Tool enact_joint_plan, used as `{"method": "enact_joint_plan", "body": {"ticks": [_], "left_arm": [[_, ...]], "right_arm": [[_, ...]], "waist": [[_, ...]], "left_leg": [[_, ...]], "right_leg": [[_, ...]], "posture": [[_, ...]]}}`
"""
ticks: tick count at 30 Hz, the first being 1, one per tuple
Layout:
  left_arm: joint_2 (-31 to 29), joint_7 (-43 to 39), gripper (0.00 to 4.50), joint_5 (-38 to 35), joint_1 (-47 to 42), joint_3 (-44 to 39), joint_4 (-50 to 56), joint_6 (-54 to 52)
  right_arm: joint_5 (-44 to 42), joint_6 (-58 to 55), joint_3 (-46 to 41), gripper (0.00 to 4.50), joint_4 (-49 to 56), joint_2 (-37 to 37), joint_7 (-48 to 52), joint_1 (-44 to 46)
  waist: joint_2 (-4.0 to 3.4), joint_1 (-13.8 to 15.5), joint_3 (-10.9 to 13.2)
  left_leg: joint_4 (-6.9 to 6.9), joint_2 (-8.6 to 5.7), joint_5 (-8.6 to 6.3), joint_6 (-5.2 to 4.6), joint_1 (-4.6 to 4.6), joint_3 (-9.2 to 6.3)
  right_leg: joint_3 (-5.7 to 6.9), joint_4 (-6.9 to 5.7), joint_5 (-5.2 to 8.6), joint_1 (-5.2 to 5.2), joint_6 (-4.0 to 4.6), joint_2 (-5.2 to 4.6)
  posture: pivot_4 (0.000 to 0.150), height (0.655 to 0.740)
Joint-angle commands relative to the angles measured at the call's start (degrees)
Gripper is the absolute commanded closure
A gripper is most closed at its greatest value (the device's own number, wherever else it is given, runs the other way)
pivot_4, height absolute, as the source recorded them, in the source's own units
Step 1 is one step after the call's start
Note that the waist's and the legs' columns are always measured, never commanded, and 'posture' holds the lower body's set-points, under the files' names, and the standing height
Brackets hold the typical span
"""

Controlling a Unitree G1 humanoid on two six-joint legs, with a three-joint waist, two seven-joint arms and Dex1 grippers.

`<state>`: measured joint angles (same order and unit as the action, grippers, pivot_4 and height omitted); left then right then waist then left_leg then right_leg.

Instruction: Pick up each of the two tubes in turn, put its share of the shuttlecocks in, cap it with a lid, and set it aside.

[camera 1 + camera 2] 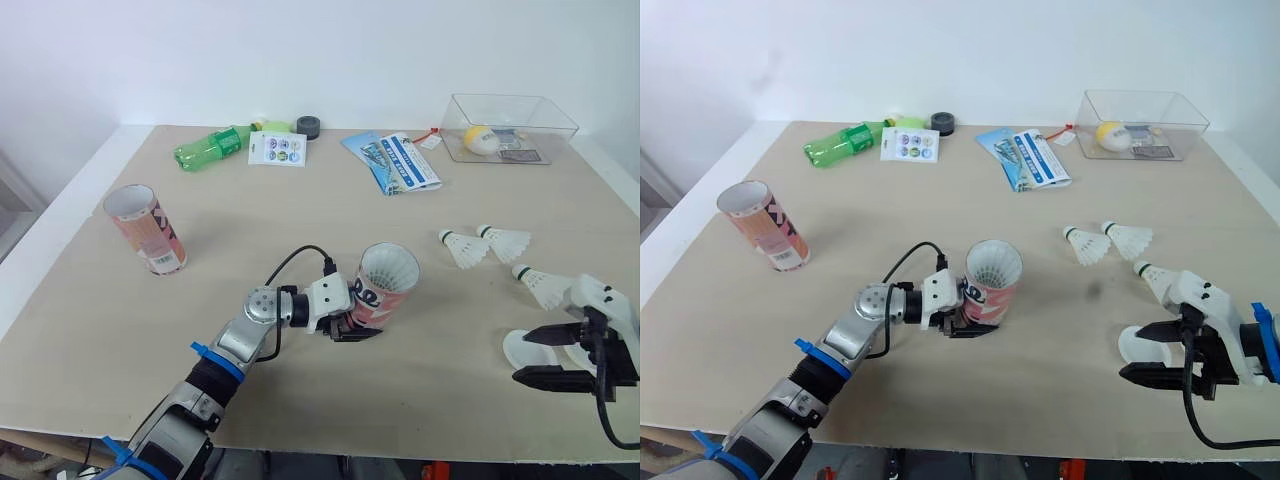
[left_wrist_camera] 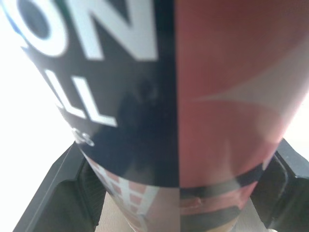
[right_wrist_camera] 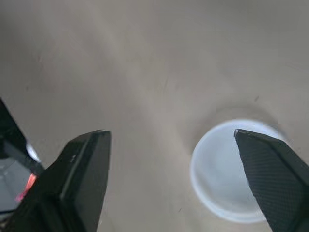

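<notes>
On the tan table point(image 1: 300, 210), my left gripper point(image 1: 355, 327) squeezes the tube point(image 1: 385, 285), mouth tipped up. My right gripper point(image 3: 170, 134) is spread wide right by a lid point(image 3: 229, 169), which lies flat.

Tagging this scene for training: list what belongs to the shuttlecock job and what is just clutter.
Job: middle tube, left tube, three shuttlecocks, two lids.
Clutter: bottle, card, tape roll, leaflets, box.

Two tubes: a middle tube point(image 1: 386, 298) and a left tube point(image 1: 146, 230). Right of the middle tube, three shuttlecocks point(image 1: 462, 248) point(image 1: 506, 240) point(image 1: 541, 286) and two lids point(image 1: 528, 350). Beyond it, one bottle point(image 1: 208, 149) and one clear box point(image 1: 510, 125).
</notes>
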<state>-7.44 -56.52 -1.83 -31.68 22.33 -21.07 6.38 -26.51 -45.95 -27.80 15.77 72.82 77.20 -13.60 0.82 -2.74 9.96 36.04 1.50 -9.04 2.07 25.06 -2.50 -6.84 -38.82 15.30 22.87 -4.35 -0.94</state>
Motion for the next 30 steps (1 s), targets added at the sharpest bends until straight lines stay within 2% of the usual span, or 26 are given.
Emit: {"method": "enact_joint_plan", "body": {"ticks": [1, 17, 20, 21, 23, 27, 28, 30], "left_arm": [[0.69, 0.86, 0.95, 0.41, -0.15, 0.33, 0.24, 1.16], [1.88, 1.06, 0.95, 0.36, 0.22, 1.13, 1.04, 0.34], [2.26, 1.16, 0.95, 0.02, 0.25, 0.98, 0.75, 0.34], [2.39, 1.10, 0.95, -0.23, 0.26, 0.82, 0.50, 0.43], [2.61, 0.74, 0.95, -0.79, 0.37, 0.57, 0.20, 0.43], [2.77, -0.49, 0.95, -2.98, 1.45, -0.24, 0.00, -2.80], [2.58, -0.84, 0.95, -3.15, 1.60, -0.22, -0.06, -3.57], [1.71, -1.56, 0.95, -2.62, 1.87, 0.40, -0.37, -4.18]], "right_arm": [[1.60, 2.41, -0.26, 0.03, 1.42, 0.96, 0.46, -0.84], [8.30, 12.03, 6.79, 0.03, -2.45, -0.82, -2.74, -3.05], [10.69, 15.06, 8.89, 0.79, -4.45, -0.44, -3.53, -2.44], [11.12, 15.64, 9.50, 1.21, -5.05, -0.53, -3.58, -2.18], [11.84, 16.84, 10.14, 2.35, -5.99, -0.71, -3.74, -1.75], [13.26, 18.91, 11.25, 4.17, -7.09, -1.18, -4.67, -0.55], [13.37, 19.16, 11.50, 4.47, -7.28, -1.27, -4.75, -0.26], [13.39, 19.36, 11.95, 4.47, -7.43, -1.39, -4.84, 0.26]], "waist": [[0.03, 0.05, 0.02], [0.20, 0.04, 0.11], [0.20, 0.04, 0.11], [0.20, 0.05, 0.11], [0.21, 0.06, 0.11], [0.26, 0.02, 0.05], [0.28, 0.01, 0.04], [0.38, 0.00, 0.01]], "left_leg": [[0.00, 0.00, 0.00, 0.00, 0.00, -0.01], [-0.02, -0.04, -0.01, 0.02, 0.02, -0.01], [-0.02, -0.04, -0.01, 0.02, 0.02, -0.01], [-0.02, -0.04, -0.01, 0.02, 0.02, -0.01], [-0.02, -0.04, 0.00, 0.02, 0.02, -0.02], [-0.06, -0.04, -0.01, 0.03, 0.02, -0.03], [-0.07, -0.03, -0.01, 0.03, 0.00, -0.05], [-0.03, -0.02, -0.01, 0.03, -0.02, -0.04]], "right_leg": [[0.01, 0.00, 0.00, 0.00, 0.00, 0.00], [0.00, 0.07, 0.02, -0.02, -0.04, -0.02], [0.00, 0.08, 0.02, -0.02, -0.04, -0.03], [0.00, 0.08, 0.02, -0.03, -0.05, -0.03], [0.01, 0.10, 0.02, -0.04, -0.05, -0.03], [0.02, 0.10, 0.04, -0.04, -0.05, -0.03], [0.03, 0.10, 0.04, -0.05, -0.05, -0.01], [0.02, 0.10, 0.02, -0.09, -0.07, -0.02]], "posture": [[0.150, 0.7400], [0.150, 0.7400], [0.150, 0.7400], [0.150, 0.7400], [0.150, 0.7400], [0.150, 0.7400], [0.150, 0.7400], [0.150, 0.7400]]}}
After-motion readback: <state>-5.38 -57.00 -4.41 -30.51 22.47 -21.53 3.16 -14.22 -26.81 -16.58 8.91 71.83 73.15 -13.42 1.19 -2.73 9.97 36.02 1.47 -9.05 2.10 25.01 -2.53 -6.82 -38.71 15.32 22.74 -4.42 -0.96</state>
